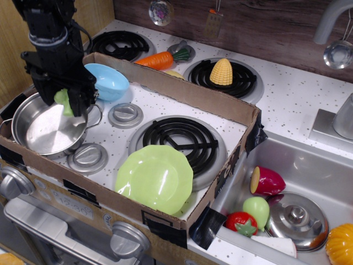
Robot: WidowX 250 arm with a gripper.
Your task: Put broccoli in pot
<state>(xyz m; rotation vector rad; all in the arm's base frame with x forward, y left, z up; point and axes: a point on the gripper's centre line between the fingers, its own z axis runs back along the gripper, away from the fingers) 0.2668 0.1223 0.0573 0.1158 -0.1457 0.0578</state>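
Observation:
My black gripper (65, 102) is shut on the light-green broccoli (64, 101) and holds it just above the far right part of the steel pot (47, 128). The pot stands at the left end of the cardboard tray (182, 91), with a looped handle on its right side. Its inside shows bare metal. The gripper's body hides the pot's far rim.
A light-blue bowl (110, 80) sits right behind the gripper. A large green plate (155, 179) lies at the tray's front. Black burner (181, 139) mid-tray. Carrot (161, 60) and corn (222, 72) lie behind the tray. The sink (325, 171) at right holds toy food and a steel lid (297, 220).

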